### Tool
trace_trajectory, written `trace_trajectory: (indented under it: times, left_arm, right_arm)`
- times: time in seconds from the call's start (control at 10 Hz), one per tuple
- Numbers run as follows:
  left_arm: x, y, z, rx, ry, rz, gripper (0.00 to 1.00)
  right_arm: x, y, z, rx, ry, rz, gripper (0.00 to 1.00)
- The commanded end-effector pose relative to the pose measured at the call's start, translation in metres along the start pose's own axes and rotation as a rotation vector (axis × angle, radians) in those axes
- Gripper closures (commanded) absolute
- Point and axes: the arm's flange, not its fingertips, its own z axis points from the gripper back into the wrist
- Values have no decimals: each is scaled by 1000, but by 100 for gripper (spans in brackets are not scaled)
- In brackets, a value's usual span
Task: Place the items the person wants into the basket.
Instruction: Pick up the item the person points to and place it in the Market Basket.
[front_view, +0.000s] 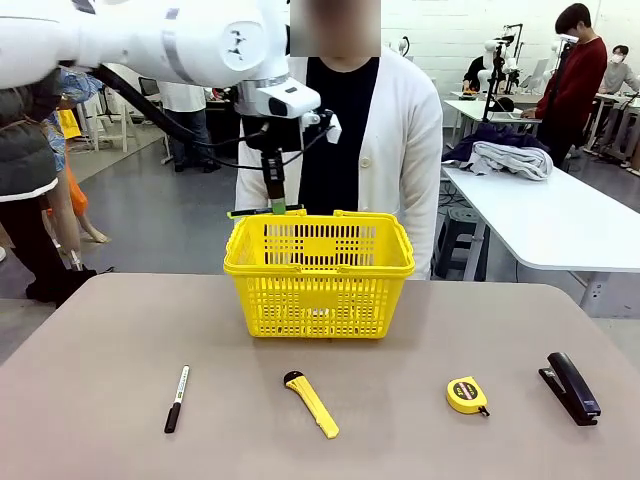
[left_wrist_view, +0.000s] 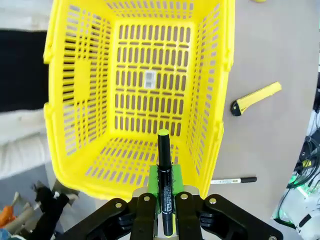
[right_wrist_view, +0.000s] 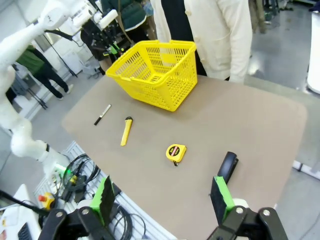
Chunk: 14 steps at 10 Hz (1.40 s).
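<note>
The basket (front_view: 318, 290) stands at the far middle of the table (front_view: 90, 340), both handles folded down on its rim, directly in front of the person (front_view: 405, 130). The left arm crosses in front of the person's torso. The left gripper (front_view: 275, 207) hangs over the basket's left end, its jaws closed tight on the pen (front_view: 250, 212), which lies level across them.

In the left wrist view the pen (left_wrist_view: 164, 165) runs between the green pads of the left gripper (left_wrist_view: 164, 186). Its yellow tip is over the basket's (left_wrist_view: 75, 85) inside, short of a white label (left_wrist_view: 148, 79) on the bottom. The pen is probably clear of the rim, though the front view is too thin there to be sure.

Four loose things lie in a row on the near half of the table, well apart:
- One marker (front_view: 177, 398) is at the left.
- One utility knife (front_view: 311, 404) lies near the middle.
- One tape measure (front_view: 467, 394) is right of the knife.
- One stapler (front_view: 571, 387) is at the far right.

With the one pen and one basket, that makes six things.

The right gripper (right_wrist_view: 162, 197) hovers above the near table edge with its jaws spread wide and nothing between them. The stapler (right_wrist_view: 229, 167) lies just beyond its right finger.

The table is a matt grey-brown with rounded corners. Cables (right_wrist_view: 82, 167) trail below its near edge. The room is a large workshop with a grey floor (front_view: 160, 210) and white tables (front_view: 560, 225). One of them carries a heap of clothes (front_view: 505, 155), and other people (front_view: 575, 80) are farther off.
</note>
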Motion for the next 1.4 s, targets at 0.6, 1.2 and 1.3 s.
trace_trajectory:
  times: [0.6,1.2,1.3]
  left_arm:
    - [47,28,-50,-32,20,-95,89]
    - [43,45,-66,-89,-15,-140,89]
    - [44,58,-79,-115,-17,-190,89]
  right_arm:
    - [0,0,-1,18,-13,12,0]
    - [0,0,-1,18,-13,12,0]
    - [0,0,-1,18,-13,12,0]
